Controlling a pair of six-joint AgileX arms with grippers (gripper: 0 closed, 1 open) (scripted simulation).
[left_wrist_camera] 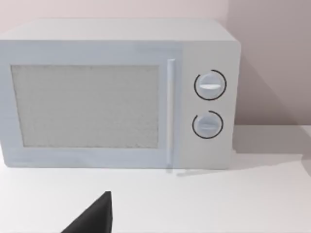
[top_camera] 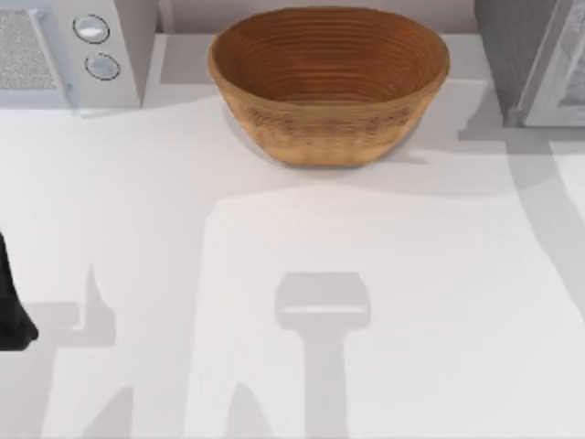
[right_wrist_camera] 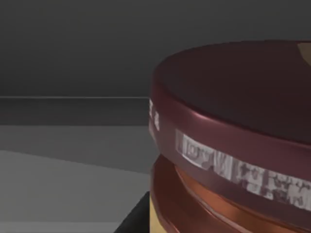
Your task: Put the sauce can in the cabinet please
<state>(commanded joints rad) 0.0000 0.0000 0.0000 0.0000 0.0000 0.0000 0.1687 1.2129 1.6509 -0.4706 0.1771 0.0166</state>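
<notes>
The sauce can (right_wrist_camera: 233,145) sits right against the right arm's wrist camera, maroon lid up, long axis upright, in a dark grey enclosed space; whether the jaws pinch it I cannot tell. One cabinet (top_camera: 535,64) stands at the desk's (top_camera: 137,229) far right, one basket (top_camera: 329,82), one microwave (top_camera: 64,50). The left arm (top_camera: 11,306) rests at the left edge.

place: rendered kitchen-like setup | cues: white microwave (left_wrist_camera: 119,94) with two round knobs, woven basket (top_camera: 329,84), grey cabinet (top_camera: 535,59) | surface: plain white table (top_camera: 274,274)
</notes>
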